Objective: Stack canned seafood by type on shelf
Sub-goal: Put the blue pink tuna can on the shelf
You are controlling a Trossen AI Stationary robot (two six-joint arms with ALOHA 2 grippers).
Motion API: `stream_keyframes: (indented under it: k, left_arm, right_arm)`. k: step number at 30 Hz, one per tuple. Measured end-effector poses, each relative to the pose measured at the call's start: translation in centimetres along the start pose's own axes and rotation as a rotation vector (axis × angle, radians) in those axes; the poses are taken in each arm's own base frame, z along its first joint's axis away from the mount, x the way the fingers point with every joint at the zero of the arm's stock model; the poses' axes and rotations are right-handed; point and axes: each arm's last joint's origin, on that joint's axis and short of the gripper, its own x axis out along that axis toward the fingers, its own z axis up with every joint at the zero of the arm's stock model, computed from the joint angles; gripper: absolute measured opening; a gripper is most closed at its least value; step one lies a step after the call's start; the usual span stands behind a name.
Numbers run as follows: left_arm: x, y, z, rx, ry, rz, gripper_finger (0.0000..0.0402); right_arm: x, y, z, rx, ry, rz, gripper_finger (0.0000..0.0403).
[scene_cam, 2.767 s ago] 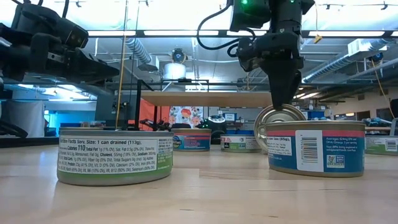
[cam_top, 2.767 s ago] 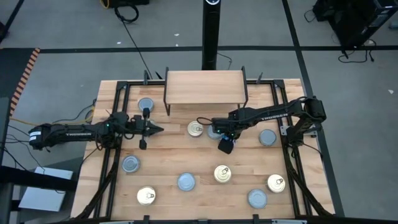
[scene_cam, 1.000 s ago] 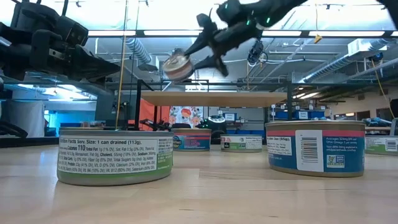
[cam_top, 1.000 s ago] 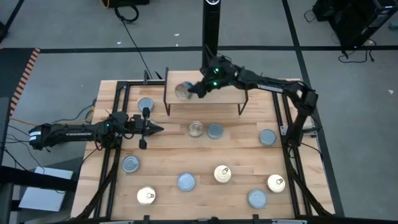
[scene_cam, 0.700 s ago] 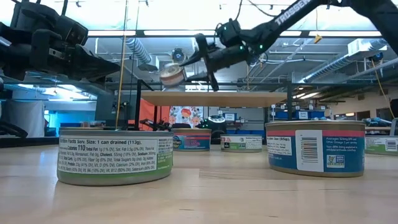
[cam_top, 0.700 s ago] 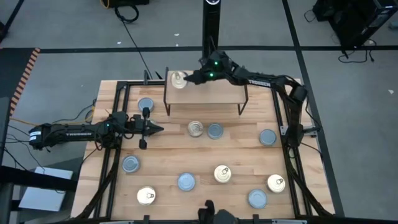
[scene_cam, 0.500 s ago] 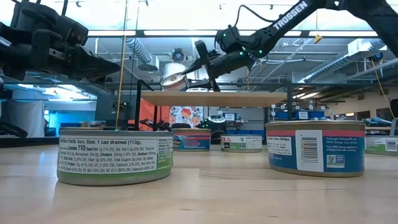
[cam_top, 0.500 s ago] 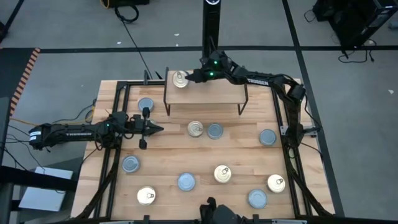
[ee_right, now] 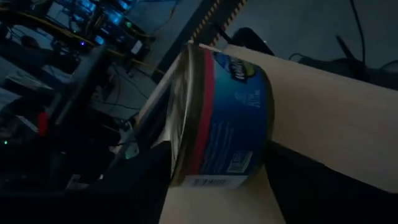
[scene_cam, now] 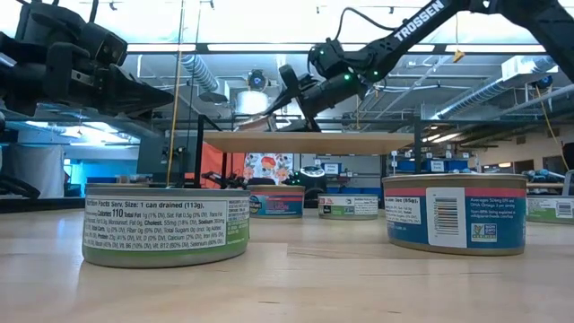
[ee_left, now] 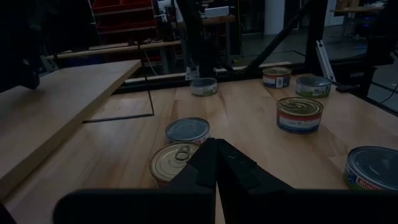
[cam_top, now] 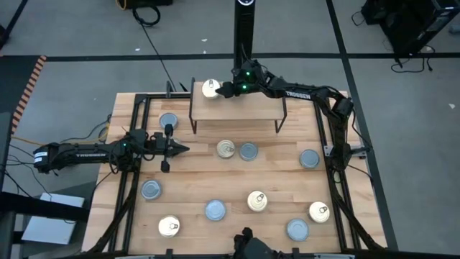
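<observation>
Gold-topped tin sits on shelf between right gripper's spread fingers.

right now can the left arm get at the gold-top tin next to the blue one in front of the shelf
Probably yes. The left hand hovers shut beside the gold-top tin, with bare tabletop between them. The blue-grey tin sits on its far side, out of the way.

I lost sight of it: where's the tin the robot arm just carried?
From above, the gold-topped tin sits on the shelf's far left corner, between the right gripper's open fingers.
</observation>
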Motion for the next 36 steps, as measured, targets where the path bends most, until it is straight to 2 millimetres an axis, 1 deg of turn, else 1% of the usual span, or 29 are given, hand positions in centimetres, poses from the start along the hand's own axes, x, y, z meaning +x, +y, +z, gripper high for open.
stream_keyframes:
  k: [4, 18, 29, 32, 36]
  left_arm:
    - [0.0, 0.0, 0.0, 0.0, 0.001, 0.0, 0.0008]
    - [0.0, 0.0, 0.0, -0.001, 0.001, 0.0, 0.0008]
    - [0.0, 0.0, 0.0, -0.001, 0.001, 0.0, 0.0008]
    - [0.0, 0.0, 0.0, -0.001, 0.001, 0.0, 0.0008]
    - [0.0, 0.0, -0.1, -0.003, 0.011, -0.001, 0.0008]
  right_arm:
    - [0.0, 0.0, 0.0, -0.015, -0.005, -0.004, 0.0279]
    - [-0.4, 0.4, 0.2, -0.062, -0.02, -0.01, 0.0285]
    - [-0.5, 0.6, 0.2, -0.092, -0.025, -0.011, 0.0328]
    - [-0.7, 1.3, 0.9, -0.121, -0.022, -0.016, 0.0329]
    - [-1.4, 3.5, 2.2, -0.245, -0.014, -0.049, 0.0312]
